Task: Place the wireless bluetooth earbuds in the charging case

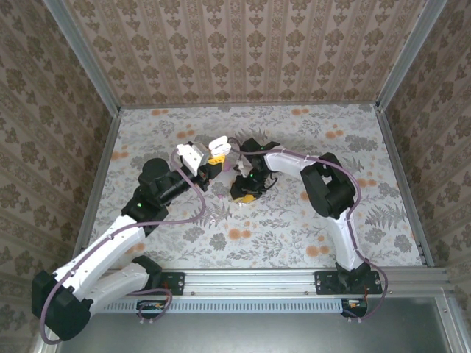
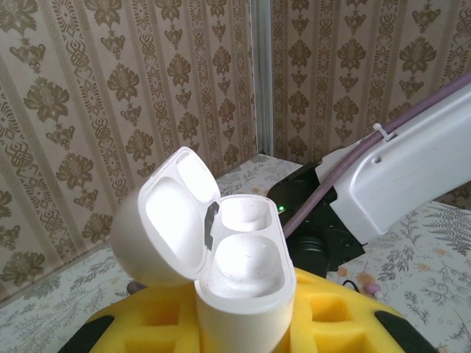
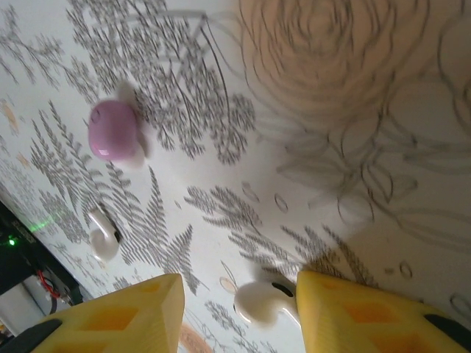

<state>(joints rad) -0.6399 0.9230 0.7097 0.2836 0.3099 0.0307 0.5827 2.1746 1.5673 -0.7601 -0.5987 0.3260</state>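
Note:
The charging case [image 2: 246, 290] is white here, with its hinged lid [image 2: 165, 220] swung open to the left. It stands upright between the yellow foam pads [image 2: 335, 312] of my left gripper [image 2: 243, 327], which is shut on it. Both of its wells look empty. From above, the case [image 1: 219, 145] is raised over the table's middle. My right gripper [image 3: 239, 285] is open, low over the tablecloth. One white earbud [image 3: 261, 301] lies between its fingers, against the right pad [image 3: 353, 309]. A second white earbud [image 3: 103, 239] lies farther left on the cloth.
A small pink rounded piece [image 3: 114, 131] lies on the floral tablecloth [image 3: 331, 184] beyond the earbuds. The two arms meet closely at mid-table, my right gripper [image 1: 246, 193] just right of the left gripper [image 1: 213, 156]. Patterned walls [image 1: 243, 44] enclose the table on three sides.

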